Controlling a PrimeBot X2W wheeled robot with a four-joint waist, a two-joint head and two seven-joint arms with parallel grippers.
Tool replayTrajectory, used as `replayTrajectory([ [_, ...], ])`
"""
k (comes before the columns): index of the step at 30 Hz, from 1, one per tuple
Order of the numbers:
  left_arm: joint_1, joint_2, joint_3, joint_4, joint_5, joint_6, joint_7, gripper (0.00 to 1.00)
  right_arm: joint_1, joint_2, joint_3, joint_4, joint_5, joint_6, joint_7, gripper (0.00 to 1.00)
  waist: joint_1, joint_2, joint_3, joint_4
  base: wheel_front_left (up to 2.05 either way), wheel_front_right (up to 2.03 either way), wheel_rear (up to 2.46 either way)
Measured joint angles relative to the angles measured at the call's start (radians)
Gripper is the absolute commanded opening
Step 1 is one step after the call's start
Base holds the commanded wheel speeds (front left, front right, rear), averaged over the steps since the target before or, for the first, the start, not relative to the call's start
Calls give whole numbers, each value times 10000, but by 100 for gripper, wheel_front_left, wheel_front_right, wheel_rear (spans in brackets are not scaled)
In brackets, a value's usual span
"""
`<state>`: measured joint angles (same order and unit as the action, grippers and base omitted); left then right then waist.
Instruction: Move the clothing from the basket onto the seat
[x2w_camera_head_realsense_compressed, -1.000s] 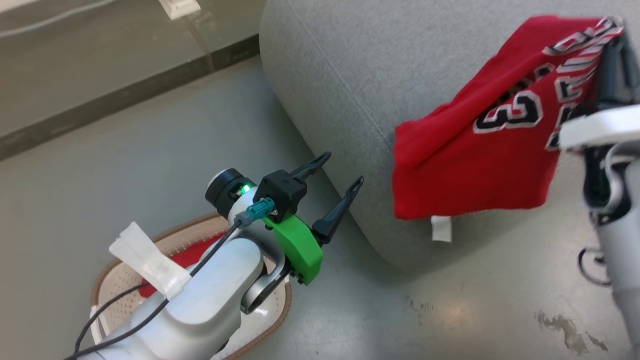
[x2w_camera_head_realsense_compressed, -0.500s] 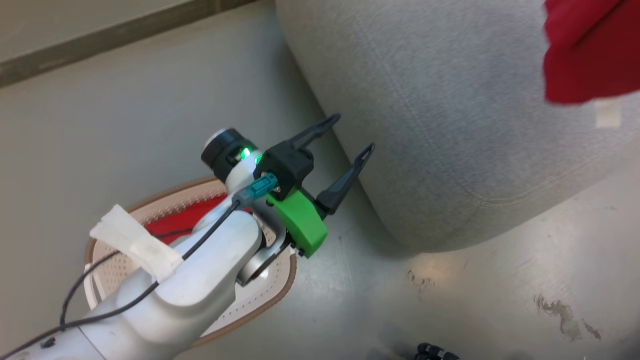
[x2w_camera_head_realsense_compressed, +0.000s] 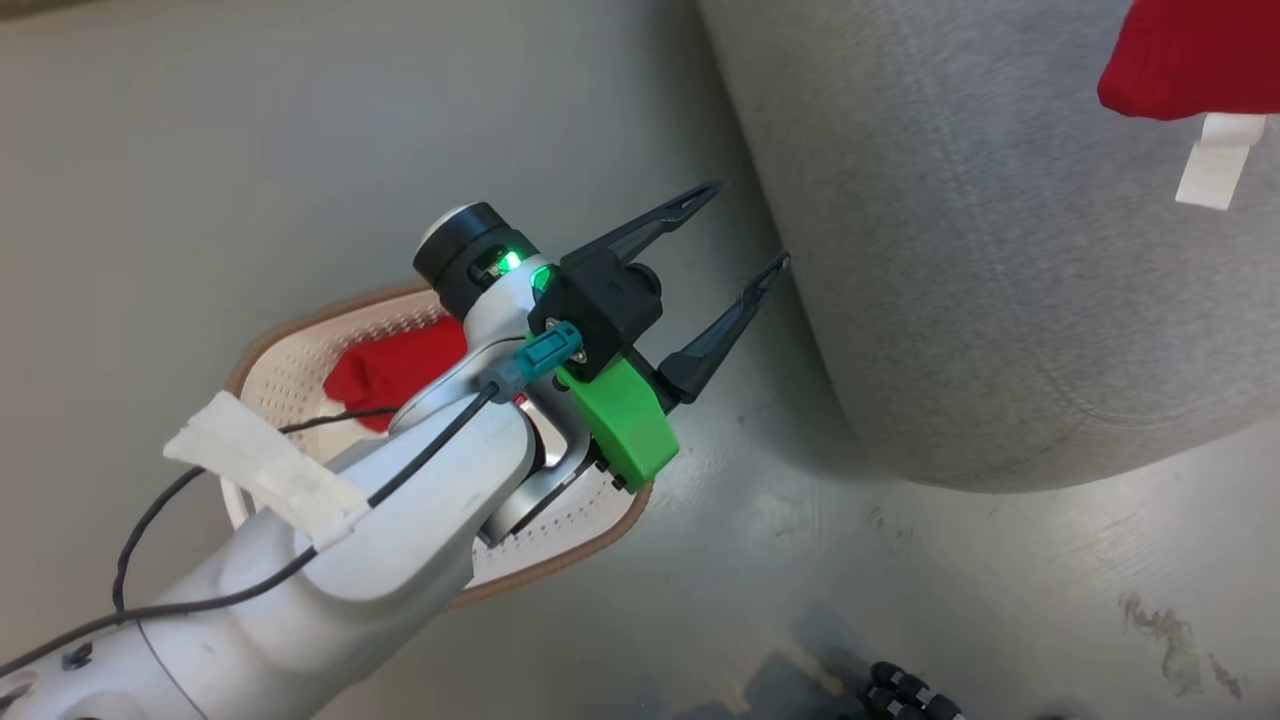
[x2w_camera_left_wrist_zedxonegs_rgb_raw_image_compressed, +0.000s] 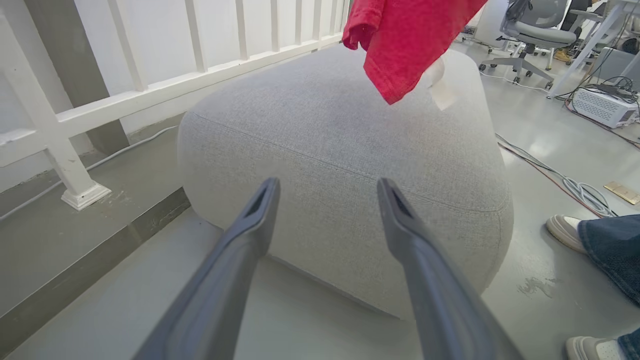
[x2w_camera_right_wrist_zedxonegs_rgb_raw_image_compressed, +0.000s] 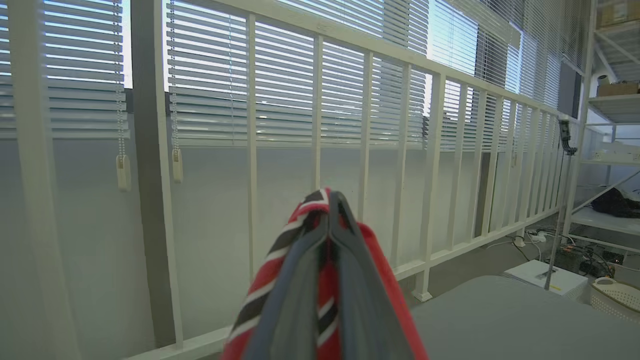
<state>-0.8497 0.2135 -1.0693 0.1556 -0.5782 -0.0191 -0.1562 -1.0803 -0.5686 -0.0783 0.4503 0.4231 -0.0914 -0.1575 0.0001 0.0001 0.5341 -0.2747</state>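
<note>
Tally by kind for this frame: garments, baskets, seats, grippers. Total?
Red garments: 2, the jersey and the plain garment
Baskets: 1, the basket
Seats: 1, the seat
Grippers: 2, the left gripper and the right gripper
Total: 6

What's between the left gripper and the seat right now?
Just bare grey floor. In the left wrist view, the open left gripper points at the side of the seat, with nothing in the way.

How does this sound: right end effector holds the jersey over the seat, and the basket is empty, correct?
Not quite: the basket is not empty; the head view shows a red garment lying in it. The rest stands.
</note>
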Motion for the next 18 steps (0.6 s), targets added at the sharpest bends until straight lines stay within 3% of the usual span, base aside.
replayTrajectory([
  [16, -610, 815, 328, -924, 405, 456, 646, 100, 189, 1737, 773, 1670, 86, -58, -558, 0, 0, 0, 1597, 333, 0, 0, 0],
  [18, -610, 1030, 339, -978, 408, 458, 690, 100, 594, 2232, 892, 2184, 88, -54, -671, 0, 0, 0, 1784, 211, 0, 0, 0],
])
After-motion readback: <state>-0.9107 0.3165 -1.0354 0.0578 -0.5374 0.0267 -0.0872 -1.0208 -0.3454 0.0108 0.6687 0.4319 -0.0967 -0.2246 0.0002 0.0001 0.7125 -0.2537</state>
